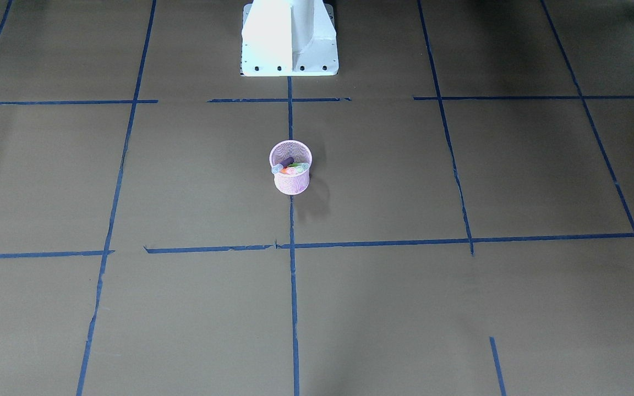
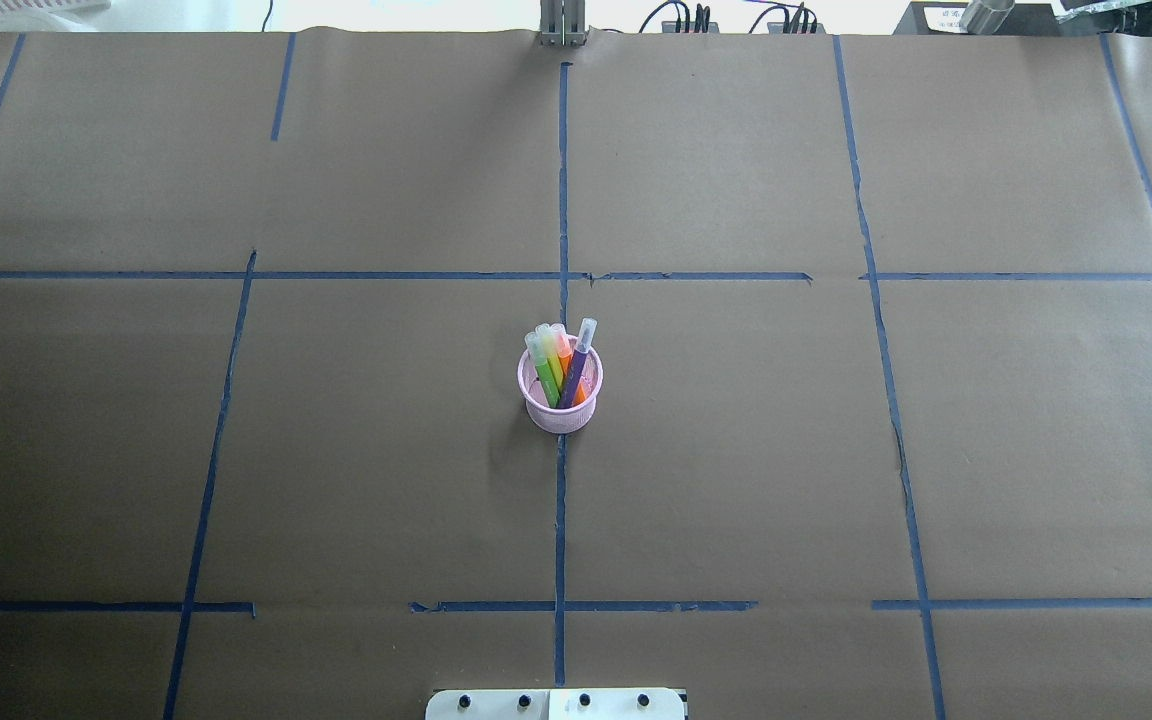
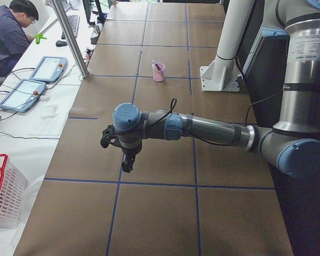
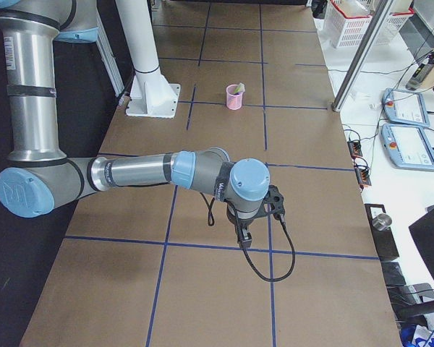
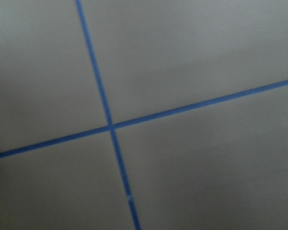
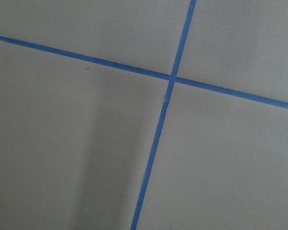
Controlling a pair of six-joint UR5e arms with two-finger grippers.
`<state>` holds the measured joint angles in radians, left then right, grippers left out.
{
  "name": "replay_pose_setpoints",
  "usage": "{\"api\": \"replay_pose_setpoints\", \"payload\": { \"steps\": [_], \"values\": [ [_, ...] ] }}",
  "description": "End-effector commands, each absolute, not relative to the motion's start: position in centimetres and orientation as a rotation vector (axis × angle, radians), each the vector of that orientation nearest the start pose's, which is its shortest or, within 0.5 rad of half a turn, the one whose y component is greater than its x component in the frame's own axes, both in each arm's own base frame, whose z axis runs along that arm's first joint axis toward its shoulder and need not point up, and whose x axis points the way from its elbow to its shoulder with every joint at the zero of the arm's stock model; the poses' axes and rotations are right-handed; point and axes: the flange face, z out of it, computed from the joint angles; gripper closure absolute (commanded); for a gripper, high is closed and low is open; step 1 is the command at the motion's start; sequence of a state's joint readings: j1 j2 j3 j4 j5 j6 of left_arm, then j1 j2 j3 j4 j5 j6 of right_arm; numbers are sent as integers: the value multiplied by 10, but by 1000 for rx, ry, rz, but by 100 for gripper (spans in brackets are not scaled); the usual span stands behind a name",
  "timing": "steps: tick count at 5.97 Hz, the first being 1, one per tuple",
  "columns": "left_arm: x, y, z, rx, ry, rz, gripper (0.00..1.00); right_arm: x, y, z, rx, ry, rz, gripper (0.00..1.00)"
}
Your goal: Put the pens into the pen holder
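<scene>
The pink wire-mesh pen holder (image 2: 562, 419) stands upright at the table's middle on a blue tape line, also seen as the pen holder (image 1: 293, 185). Several pens (image 2: 558, 362), green, yellow, orange and purple, stand inside it with pale caps above the rim. Neither gripper shows in the overhead or front views. The left gripper (image 3: 127, 162) hangs over bare paper far from the holder (image 3: 159, 72), near the table's left end. At the table's right end, the right gripper (image 4: 244, 238) hangs likewise, far from the holder (image 4: 234, 97). I cannot tell whether either is open or shut.
Brown paper with blue tape lines (image 2: 560, 520) covers the table. The white robot base (image 1: 289, 38) stands behind the holder. A person sits at a side desk (image 3: 10, 32) with tablets. Both wrist views show only paper and crossing tape (image 5: 110, 126).
</scene>
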<state>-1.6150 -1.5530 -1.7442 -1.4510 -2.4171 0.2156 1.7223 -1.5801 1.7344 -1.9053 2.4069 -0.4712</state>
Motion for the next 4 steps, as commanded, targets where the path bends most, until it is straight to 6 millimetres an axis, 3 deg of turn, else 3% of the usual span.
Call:
{"api": "replay_pose_setpoints", "payload": {
  "steps": [1, 2, 4],
  "values": [
    [-80, -454, 624, 82, 844, 149, 0, 137, -453, 619, 86, -749, -162, 0],
    [-82, -452, 622, 100, 839, 155, 0, 137, -451, 621, 79, -754, -143, 0],
    [-81, -444, 639, 85, 828, 148, 0, 133, -449, 624, 74, -777, -142, 0]
  ]
}}
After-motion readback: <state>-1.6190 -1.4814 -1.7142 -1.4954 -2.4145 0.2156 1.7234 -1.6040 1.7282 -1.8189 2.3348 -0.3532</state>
